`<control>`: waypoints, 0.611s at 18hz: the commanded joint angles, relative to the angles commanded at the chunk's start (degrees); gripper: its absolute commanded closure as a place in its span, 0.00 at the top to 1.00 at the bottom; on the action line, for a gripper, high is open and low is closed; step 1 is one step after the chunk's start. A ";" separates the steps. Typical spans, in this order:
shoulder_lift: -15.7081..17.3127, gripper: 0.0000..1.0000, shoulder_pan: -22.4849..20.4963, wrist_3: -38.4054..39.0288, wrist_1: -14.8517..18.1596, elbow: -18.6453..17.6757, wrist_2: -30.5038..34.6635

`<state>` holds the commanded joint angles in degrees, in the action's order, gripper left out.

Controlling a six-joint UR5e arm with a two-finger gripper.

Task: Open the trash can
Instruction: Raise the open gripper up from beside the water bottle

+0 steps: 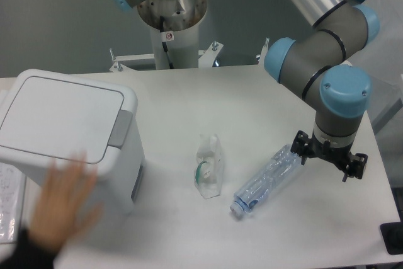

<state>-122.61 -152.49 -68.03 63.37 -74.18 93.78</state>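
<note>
The trash can [66, 137] is a large white boxy bin at the left of the table. Its flat lid [60, 116] lies closed, and the grey push-button tab [119, 128] sits on the lid's right edge. My gripper [329, 154] hangs at the right side of the table, far from the bin, pointing down. Its fingers show below the wrist, and they are wide open. Nothing shows in its grasp.
A clear plastic bottle [267, 179] lies on its side just left of my gripper. A crumpled clear packet [209, 167] lies mid-table. A blurred human hand [60, 203] is at the bin's front left corner. The robot base [170, 11] stands at the back.
</note>
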 joint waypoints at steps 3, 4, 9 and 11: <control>0.00 1.00 0.00 0.00 -0.09 0.00 -0.35; 0.09 1.00 0.00 -0.09 0.00 0.00 -0.61; 0.26 1.00 0.26 0.44 -0.61 -1.92 -3.86; 2.10 1.00 0.09 1.31 -1.14 -3.60 -4.83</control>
<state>-120.51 -152.40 -66.72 62.23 -77.78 88.95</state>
